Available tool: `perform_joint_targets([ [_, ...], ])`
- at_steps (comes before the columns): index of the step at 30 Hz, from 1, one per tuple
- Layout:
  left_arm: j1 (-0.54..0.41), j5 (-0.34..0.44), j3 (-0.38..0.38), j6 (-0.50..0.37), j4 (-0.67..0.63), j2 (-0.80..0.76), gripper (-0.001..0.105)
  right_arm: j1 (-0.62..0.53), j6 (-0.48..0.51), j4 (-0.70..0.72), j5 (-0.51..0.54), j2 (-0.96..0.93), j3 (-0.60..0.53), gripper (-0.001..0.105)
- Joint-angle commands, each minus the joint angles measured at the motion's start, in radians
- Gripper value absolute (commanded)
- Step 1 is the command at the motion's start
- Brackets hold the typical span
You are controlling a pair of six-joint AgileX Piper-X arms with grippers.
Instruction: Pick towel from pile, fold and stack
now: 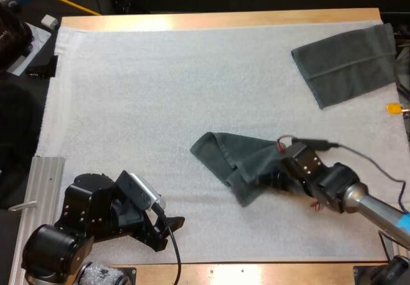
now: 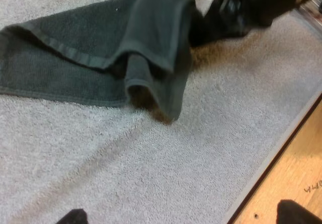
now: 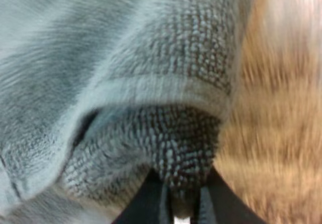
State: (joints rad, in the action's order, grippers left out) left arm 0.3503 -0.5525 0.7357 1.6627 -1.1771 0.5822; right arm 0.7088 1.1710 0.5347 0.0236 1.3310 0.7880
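Observation:
A crumpled dark grey-green towel [image 1: 234, 160] lies on the white mat [image 1: 160, 93], a little right of the middle, with one edge doubled over. My right gripper [image 1: 274, 179] is at its right end, shut on a fold of the cloth. In the right wrist view the fingers [image 3: 151, 201] pinch the towel [image 3: 151, 108] from both sides. My left gripper [image 1: 165, 228] rests low near the mat's front edge, left of the towel. Its fingertips [image 2: 297, 211] stand far apart with nothing between them. The left wrist view looks at the towel [image 2: 90, 53] and the right gripper [image 2: 241, 7].
One folded towel [image 1: 349, 64] lies flat at the mat's far right corner. A silver metal rail [image 1: 45, 189] runs along the left side. The wooden table edge [image 1: 256, 273] lies just in front of the mat. Bare mat spreads across the far left.

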Motion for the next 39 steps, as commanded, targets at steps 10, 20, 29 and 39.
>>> perform_joint_targets([
  [10,0.005,-0.010,0.004,-0.006,0.003,0.003,0.070,0.000,0.226,0.100,0.160,-0.121,0.366,0.000],
  [20,0.003,-0.008,0.007,0.005,-0.006,0.000,0.071,0.002,0.270,0.132,0.148,-0.112,0.584,0.000],
  [29,0.005,-0.011,0.008,0.002,-0.001,-0.002,0.070,0.138,0.235,0.379,-0.050,-0.009,0.544,0.000],
  [39,0.005,-0.007,0.006,0.003,-0.001,0.002,0.071,0.198,0.241,0.498,-0.026,0.021,0.380,0.000],
])
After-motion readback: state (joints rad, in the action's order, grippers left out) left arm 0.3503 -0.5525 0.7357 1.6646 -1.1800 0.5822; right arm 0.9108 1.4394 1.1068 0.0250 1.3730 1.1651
